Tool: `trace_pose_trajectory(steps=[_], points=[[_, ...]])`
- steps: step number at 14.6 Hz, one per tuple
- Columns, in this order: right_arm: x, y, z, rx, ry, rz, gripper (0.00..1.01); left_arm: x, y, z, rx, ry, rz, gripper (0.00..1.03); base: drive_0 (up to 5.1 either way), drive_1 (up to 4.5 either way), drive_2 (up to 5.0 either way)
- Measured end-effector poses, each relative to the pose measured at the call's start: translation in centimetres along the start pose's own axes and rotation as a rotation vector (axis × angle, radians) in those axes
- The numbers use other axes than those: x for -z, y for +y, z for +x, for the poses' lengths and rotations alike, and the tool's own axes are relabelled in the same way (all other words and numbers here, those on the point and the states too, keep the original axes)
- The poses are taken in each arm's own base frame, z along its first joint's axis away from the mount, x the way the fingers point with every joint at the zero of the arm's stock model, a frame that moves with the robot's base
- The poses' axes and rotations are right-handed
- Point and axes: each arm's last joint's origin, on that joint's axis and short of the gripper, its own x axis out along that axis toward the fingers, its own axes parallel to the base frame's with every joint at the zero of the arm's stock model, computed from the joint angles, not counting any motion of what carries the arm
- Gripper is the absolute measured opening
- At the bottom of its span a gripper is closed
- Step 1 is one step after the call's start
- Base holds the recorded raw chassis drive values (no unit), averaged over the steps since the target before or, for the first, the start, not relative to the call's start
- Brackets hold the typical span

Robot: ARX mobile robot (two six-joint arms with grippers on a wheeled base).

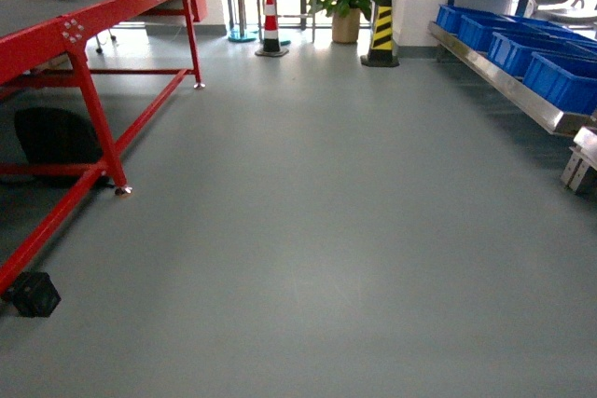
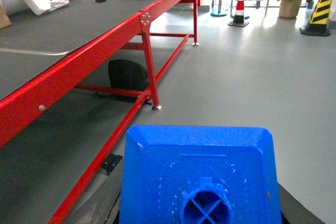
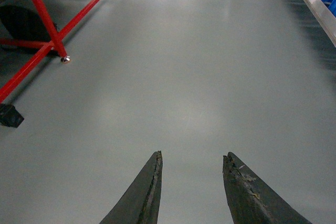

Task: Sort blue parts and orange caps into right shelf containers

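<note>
Bright blue block (image 2: 199, 177); blue bins (image 1: 522, 48); red table frame (image 1: 89, 90); grey floor (image 1: 317, 230); red-white cone (image 1: 270, 25); yellow-black striped post (image 1: 381, 30).

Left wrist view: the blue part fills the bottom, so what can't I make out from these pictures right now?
- Left fingers: hidden in the left wrist view behind the blue part.
- Bins: the head view's right edge cuts them off; contents not visible.
- Orange caps: in no view.
- Items on the red table: too small in the head view.
</note>
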Motion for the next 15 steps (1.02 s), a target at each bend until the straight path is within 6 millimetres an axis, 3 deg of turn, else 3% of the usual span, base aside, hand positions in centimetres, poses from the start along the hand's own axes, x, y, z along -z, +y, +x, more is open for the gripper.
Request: trace_pose_trajectory(steps=[15], points=[[0.06, 0.00, 0.02, 0.000, 0.006, 0.001, 0.34, -0.03, 0.05, 0.02, -0.002, -0.003, -0.001, 0.44, 0.0, 3.93, -3.9]])
